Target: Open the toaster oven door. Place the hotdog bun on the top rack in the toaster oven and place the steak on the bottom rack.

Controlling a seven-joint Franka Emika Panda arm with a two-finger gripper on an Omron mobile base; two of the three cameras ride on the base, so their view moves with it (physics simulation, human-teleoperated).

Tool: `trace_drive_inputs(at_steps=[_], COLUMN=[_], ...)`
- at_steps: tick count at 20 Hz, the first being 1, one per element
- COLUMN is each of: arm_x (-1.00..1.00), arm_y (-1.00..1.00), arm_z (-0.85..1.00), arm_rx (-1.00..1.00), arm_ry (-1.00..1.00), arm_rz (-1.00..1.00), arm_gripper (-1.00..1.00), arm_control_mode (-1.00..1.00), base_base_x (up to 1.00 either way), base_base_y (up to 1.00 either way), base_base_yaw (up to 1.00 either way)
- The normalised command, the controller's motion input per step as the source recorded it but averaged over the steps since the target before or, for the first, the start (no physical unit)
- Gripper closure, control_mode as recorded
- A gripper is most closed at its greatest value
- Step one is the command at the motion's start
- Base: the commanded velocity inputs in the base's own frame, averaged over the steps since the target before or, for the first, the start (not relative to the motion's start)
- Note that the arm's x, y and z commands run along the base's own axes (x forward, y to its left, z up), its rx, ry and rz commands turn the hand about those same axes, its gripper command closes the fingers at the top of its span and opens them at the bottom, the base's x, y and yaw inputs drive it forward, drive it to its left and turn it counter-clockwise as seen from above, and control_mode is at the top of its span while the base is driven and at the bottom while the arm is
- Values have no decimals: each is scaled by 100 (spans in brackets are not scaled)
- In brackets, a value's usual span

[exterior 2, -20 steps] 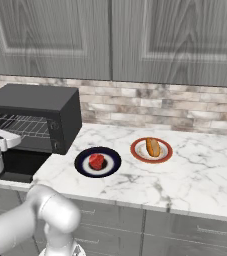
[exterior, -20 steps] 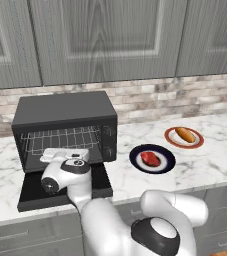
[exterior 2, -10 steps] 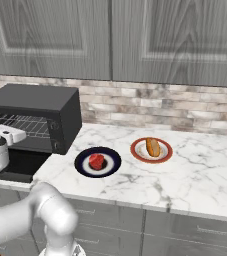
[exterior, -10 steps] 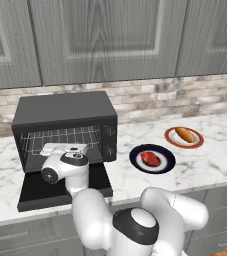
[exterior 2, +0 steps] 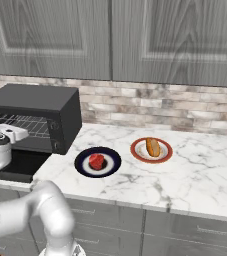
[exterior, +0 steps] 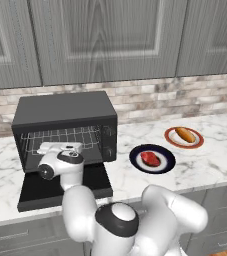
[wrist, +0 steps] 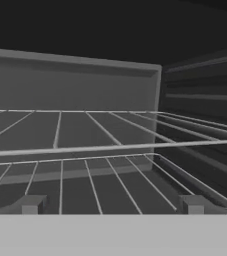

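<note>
The black toaster oven (exterior: 65,112) stands at the left of the counter, and its door (exterior: 37,192) lies folded down flat in front. My gripper (exterior: 60,146) hovers above the door at the oven mouth, pointing inside. In the hand view the gripper (wrist: 111,205) is open, nothing between its fingertips (wrist: 30,205). Ahead lie the top rack (wrist: 105,148) and, below it, the bottom rack (wrist: 90,185). The steak (exterior: 151,158) rests on a dark plate (exterior: 166,164) right of the oven. Further right, the hotdog bun (exterior: 185,134) lies on an orange-rimmed plate (exterior: 171,140).
Grey wall cabinets (exterior: 105,40) hang above a brick backsplash (exterior: 150,97). The marble counter (exterior: 220,160) runs on to the right of the plates. From the right base view the oven (exterior 2: 40,107), steak (exterior 2: 97,161) and bun (exterior 2: 152,147) line up left to right.
My hand has risen a little and come closer to the oven opening. The jaws stay open. Steak, bun and door have not moved.
</note>
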Motion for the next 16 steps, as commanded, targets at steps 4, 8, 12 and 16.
trace_drive_inputs(at_steps=[4,8,12,16], arm_x=[34,33,25,12], arm_y=[25,20,8,15], arm_z=[-18,-27,-26,-35], arm_rx=[0,0,0,0], arm_ry=[6,8,8,5], arm_rz=[0,0,0,0], arm_gripper=[-100,-100,-100,-100], arm_control_mode=[-100,-100,-100,-100], base_base_x=[0,0,0,0], base_base_y=[0,0,0,0], base_base_yaw=[0,0,0,0])
